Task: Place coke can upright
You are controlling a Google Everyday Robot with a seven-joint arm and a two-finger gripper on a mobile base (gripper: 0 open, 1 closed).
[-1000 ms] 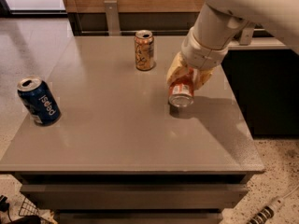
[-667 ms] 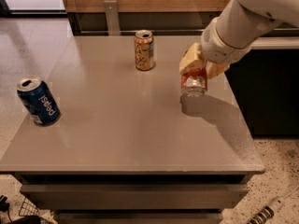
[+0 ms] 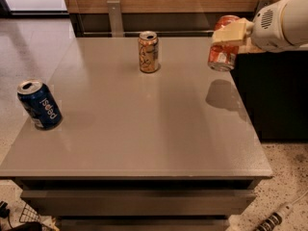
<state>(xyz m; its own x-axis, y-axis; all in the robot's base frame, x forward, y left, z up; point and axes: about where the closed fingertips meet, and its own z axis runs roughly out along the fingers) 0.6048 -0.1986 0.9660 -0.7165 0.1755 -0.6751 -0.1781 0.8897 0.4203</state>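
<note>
The cream two-finger gripper [image 3: 230, 34] clamps the red-orange aluminium coke can [image 3: 223, 51] (airborne, tilted) above the grey table [image 3: 144, 124], presumably for placement.

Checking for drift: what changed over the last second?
The gripper, shut on the coke can, rose and swung right, carrying it off the table to hang above the right edge. Pepsi can and orange-tan can stayed put.
</note>
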